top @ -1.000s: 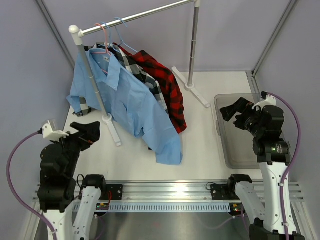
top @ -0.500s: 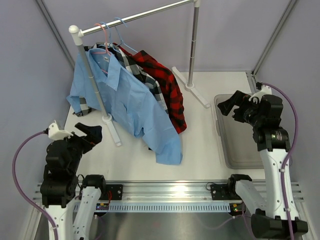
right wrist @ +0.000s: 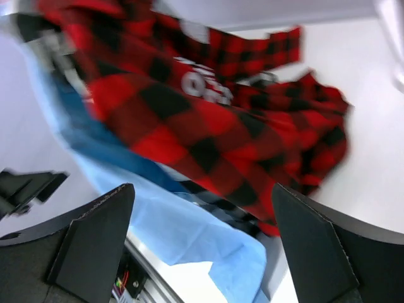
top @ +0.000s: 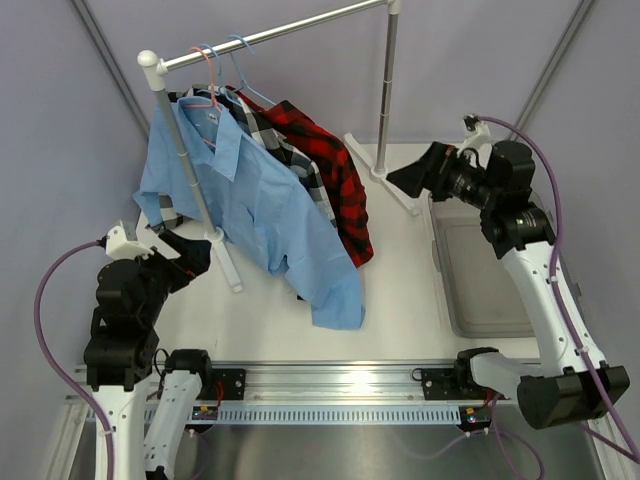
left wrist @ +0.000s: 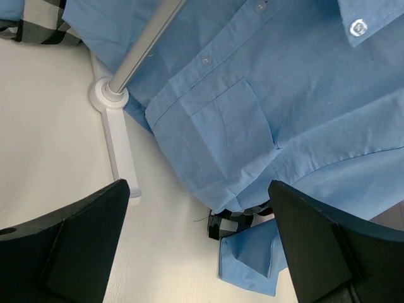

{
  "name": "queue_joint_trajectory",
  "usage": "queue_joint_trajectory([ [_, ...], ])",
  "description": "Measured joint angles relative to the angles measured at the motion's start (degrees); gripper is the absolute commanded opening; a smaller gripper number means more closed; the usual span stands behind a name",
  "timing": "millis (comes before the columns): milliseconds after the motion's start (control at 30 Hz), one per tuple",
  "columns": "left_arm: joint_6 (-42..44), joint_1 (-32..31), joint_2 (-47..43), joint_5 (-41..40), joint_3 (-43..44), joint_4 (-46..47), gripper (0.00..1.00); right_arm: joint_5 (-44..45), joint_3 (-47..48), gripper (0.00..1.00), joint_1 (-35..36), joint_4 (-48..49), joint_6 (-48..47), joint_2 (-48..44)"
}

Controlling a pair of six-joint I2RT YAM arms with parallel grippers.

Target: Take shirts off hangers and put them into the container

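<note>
While the shirts (top: 270, 200) hang on the rail (top: 280, 31), both jaws spread wide, empty, short of them

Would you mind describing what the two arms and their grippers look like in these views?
The left arm and right arm have white links and black joint housings, each with a looping mauve cable. The left gripper and right gripper are matte black, with broad wedge-shaped fingers and a white mount at the wrist.

Bright, even light; shadows on the white surface (top: 400, 265) are soft and faint. The right wrist view is motion-blurred (the red plaid shirt (right wrist: 208, 126) smears), the left sharp.
</note>
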Motion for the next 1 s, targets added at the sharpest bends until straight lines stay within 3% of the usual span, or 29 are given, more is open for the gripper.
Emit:
queue_joint_trajectory([
  [100,0.2,0.0,0.2,1.1,0.0,1.3,0.99,-1.5,7.4,0.99,5.1,1.6,-0.6,4.3],
  [200,0.4,0.0,0.7,1.9,0.1,2.1,0.99,-3.1,13.6,1.0,5.4,3.3,-0.9,7.8],
  [367,0.6,0.0,1.3,3.2,0.2,3.0,0.99,-2.8,28.1,0.88,6.6,1.4,-3.1,16.1],
  [567,0.6,0.0,1.0,6.8,-0.1,6.3,0.99,2.1,40.7,0.76,15.7,-3.2,-12.2,24.5],
  [733,0.6,0.0,0.4,11.3,-0.8,9.5,0.99,6.3,43.7,0.71,20.6,-5.7,-20.6,29.9],
  [1000,0.6,0.0,0.0,14.3,-1.4,11.9,0.99,10.3,45.4,0.61,21.4,-9.6,-28.7,35.1],
])
